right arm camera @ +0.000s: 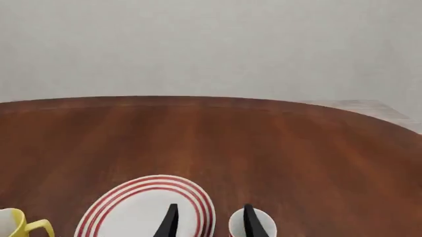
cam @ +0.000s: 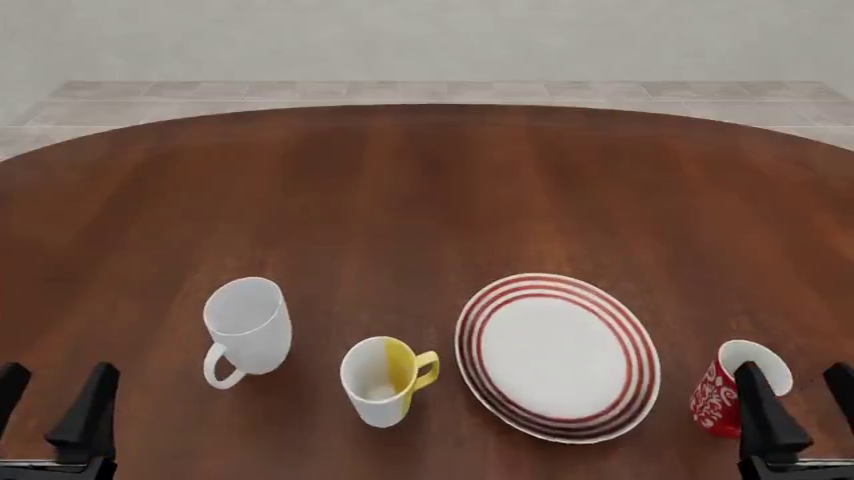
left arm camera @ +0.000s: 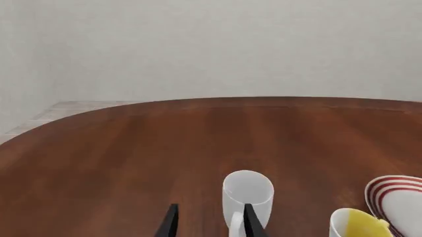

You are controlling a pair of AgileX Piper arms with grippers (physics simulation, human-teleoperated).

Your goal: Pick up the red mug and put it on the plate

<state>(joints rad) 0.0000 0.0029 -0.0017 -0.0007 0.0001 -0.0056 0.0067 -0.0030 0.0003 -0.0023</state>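
Dark brown wood forms the round surface (cam: pixel 427 190), bounded at the far side by pale floor tiles and a plain grey wall. Nearest the camera in the front view, the left fingers (cam: pixel 51 410) and the right fingers (cam: pixel 790 405) are seen spread apart at the bottom corners, nothing held between either pair. The red mug (cam: pixel 721 398) is found standing upright just ahead of the right fingers, partly hidden behind one of them; whether contact is made cannot be told. In the right wrist view only its white rim is visible beside one finger, not between the two. The plate (cam: pixel 558 356) lies flat just beside the red mug, on its left, and nothing is seen between them. Further left a white-and-yellow mug (cam: pixel 384 380) is noted close beside the plate, and a plain white mug (cam: pixel 248 326) stands ahead of the left fingers.
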